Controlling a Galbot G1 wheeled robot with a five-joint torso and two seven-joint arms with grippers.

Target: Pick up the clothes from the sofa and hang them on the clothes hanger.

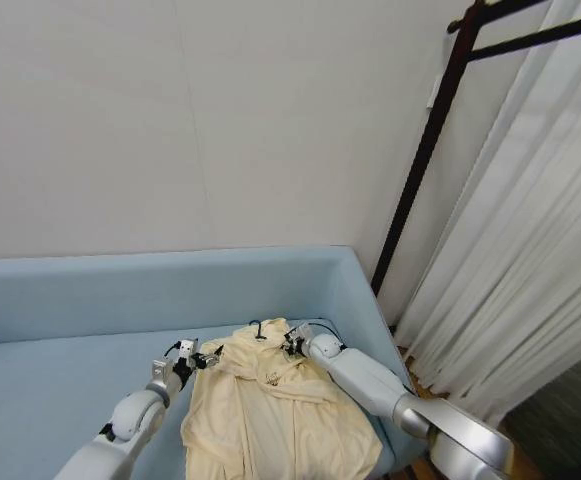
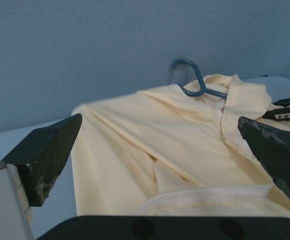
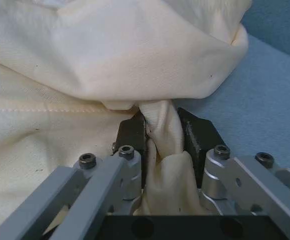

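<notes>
Blue sofa [image 1: 60,300] carries the shirt [image 1: 270,420] (on its hanger [image 2: 192,75]); right gripper [image 3: 164,132] pinches a fold by the collar for lifting, left gripper [image 2: 159,122] gapes wide at the other shoulder, probably to share the load.

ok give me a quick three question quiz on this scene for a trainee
1. True or false: the right claw is shut on a fold of the shirt.
2. What is the left claw doing? A) shut on a sleeve B) open at the shirt's shoulder C) shut on the collar
3. What colour is the hook of the hanger inside the shirt?

Key: 1 true; 2 B; 3 blue
</notes>
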